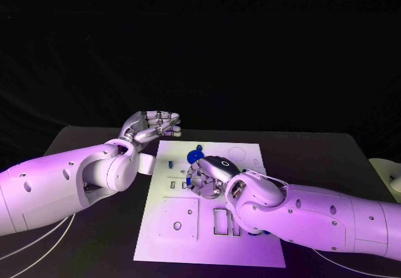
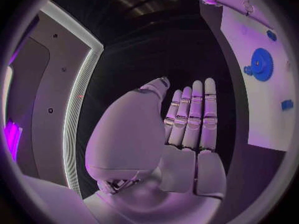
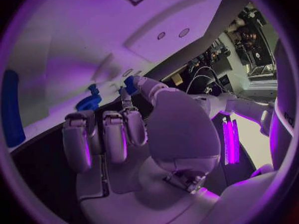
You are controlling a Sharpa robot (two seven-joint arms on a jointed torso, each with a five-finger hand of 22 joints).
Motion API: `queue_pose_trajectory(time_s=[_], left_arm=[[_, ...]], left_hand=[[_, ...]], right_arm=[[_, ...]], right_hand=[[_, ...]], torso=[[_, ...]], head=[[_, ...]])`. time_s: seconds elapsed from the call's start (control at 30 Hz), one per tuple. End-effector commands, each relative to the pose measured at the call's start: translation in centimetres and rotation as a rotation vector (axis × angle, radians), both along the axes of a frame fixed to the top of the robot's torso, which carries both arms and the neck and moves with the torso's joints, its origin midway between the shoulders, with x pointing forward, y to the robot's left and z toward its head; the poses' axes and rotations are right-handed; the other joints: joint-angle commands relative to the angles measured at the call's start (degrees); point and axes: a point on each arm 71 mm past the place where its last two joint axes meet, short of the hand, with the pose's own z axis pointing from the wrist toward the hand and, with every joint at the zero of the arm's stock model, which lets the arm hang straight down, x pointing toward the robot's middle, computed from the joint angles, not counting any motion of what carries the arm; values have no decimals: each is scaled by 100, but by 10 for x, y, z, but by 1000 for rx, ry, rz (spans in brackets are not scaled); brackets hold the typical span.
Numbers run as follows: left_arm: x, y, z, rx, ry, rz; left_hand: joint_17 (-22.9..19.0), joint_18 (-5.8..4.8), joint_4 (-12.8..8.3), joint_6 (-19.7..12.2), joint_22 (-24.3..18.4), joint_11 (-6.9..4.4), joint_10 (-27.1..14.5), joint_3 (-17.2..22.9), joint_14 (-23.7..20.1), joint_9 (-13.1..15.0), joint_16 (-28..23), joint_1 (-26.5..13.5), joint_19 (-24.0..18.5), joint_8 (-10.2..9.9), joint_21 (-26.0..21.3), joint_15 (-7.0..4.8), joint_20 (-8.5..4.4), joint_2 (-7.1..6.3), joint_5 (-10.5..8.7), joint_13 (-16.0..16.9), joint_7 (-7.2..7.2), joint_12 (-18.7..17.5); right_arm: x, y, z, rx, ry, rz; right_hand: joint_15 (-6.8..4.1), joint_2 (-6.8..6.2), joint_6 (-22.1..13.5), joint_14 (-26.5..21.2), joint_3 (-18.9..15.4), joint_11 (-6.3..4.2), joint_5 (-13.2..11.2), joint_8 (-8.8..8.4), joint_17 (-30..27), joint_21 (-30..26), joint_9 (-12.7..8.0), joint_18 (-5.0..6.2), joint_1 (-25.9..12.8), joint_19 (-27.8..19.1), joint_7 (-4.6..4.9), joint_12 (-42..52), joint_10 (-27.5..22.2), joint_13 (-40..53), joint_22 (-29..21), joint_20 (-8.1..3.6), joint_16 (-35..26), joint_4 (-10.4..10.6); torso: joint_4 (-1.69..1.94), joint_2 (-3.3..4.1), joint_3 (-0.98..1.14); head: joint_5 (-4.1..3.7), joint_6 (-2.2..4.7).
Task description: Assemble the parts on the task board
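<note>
The white rectangular task board (image 1: 179,231) lies mid-counter. Over its centre the right robot hand (image 1: 211,175) is lowered, a small blue part (image 3: 130,82) seemingly pinched at its fingertips, probably for seating. The round blue gear (image 1: 194,156) sits at twelve o'clock from it. The left robot hand (image 1: 150,126) is held empty, fingers extended, off the board's ten o'clock corner, likely kept clear.

A black table (image 1: 334,156) carried everything. Flat on its middle lay the white task board (image 1: 242,243), a long plate running from twelve o'clock toward six, its face cut with small slots and holes. Thin pale cables (image 1: 33,243) trailed across the tabletop at about eight o'clock, off the board's edge. Out at three o'clock, by the table's far side, sat part of a pale object (image 1: 386,171), too cropped to identify.
</note>
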Motion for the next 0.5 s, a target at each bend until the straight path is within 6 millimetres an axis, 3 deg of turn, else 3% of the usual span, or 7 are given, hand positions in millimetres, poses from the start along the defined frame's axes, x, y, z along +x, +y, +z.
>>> queue_pose_trajectory(time_s=[0.03,0.5], left_arm=[[-1,-1,2,-9,-9,-10],[-1,-1,2,-9,-7,-11]], left_hand=[[5,-13,41,10,7,18,13,2,-50,5,-26,-20,-48,-38,32,3,8,-28,-23,-1,19,-31],[11,-12,46,13,10,17,16,5,-53,6,-28,-31,-57,-38,38,3,10,-29,-21,0,18,-31]], right_arm=[[-1,2,-3,-37,-12,13],[3,3,-9,-41,-5,7]], right_hand=[[-36,-4,-1,510,-7,-41,4,319,1100,10,316,-49,-56,521,-51,2,18,547,1412,-23,3,31],[-35,-54,-37,509,-22,-36,-15,325,1091,7,319,-48,-118,519,-44,-13,6,535,1410,-24,0,52]], torso=[[-12,-4,0],[-2,-3,0]], head=[[5,-13],[12,-16]])
